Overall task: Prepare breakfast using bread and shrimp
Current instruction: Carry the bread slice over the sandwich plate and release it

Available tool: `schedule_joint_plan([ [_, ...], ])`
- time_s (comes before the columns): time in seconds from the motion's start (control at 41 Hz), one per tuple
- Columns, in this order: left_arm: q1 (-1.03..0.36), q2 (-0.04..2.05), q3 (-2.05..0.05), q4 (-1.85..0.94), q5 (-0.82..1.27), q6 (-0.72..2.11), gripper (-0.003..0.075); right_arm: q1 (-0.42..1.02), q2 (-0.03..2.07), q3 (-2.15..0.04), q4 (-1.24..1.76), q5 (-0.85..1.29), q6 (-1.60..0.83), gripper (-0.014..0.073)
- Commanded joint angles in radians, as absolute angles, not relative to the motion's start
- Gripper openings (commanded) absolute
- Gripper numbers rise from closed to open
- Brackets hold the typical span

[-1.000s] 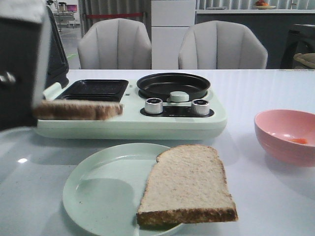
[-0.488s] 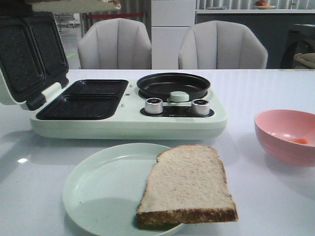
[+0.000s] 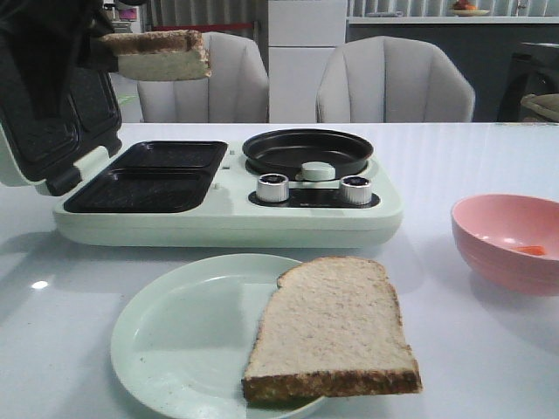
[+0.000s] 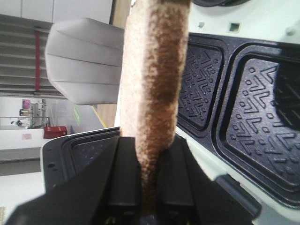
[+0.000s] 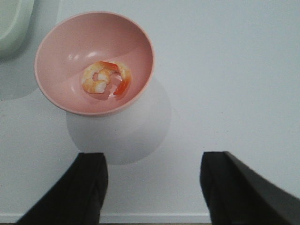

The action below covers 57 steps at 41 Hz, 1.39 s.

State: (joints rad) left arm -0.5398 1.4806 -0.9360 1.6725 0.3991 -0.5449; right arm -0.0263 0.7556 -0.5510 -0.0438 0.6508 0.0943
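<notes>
Dropped back into view above the sandwich maker (image 3: 229,218) since a moment ago: bread slice (image 3: 157,54) pinched edge-on in left gripper (image 4: 149,185), light, soft, easily crushed, best nipped at crust; right gripper (image 5: 153,185) spread.

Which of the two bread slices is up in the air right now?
The slice at the upper left, clamped in the left claw above the open sandwich maker. The other slice lies flat, half on the pale green plate.
</notes>
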Motion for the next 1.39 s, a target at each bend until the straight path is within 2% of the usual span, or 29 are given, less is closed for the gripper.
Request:
schedule_joint_plan([
  [0.0, -0.496, 1.502, -1.021, 1.703, 0.373, -0.56, 0.0098, -0.027, 0.755, -0.585, -0.058, 0.585, 0.088, 0.0535],
  [0.585, -0.341, 1.73, -1.257, 1.703, 0.195, -0.538, 0.0098, -0.027, 0.755, -0.585, -0.058, 0.585, 0.088, 0.0535],
  [1.073, -0.341, 1.93, -1.373, 1.703, 0.268, -0.533, 0.0106, -0.027, 0.755, -0.585, -0.058, 0.585, 0.088, 0.0535],
  [1.195, -0.341, 1.936, -1.371, 1.703, 0.276, -0.533, 0.0174, -0.027, 0.755, -0.585, -0.058, 0.585, 0.088, 0.0535],
  [1.366, -0.341, 1.936, -1.371, 1.703, 0.276, -0.533, 0.0368, -0.027, 0.755, -0.585, -0.058, 0.585, 0.088, 0.0535],
])
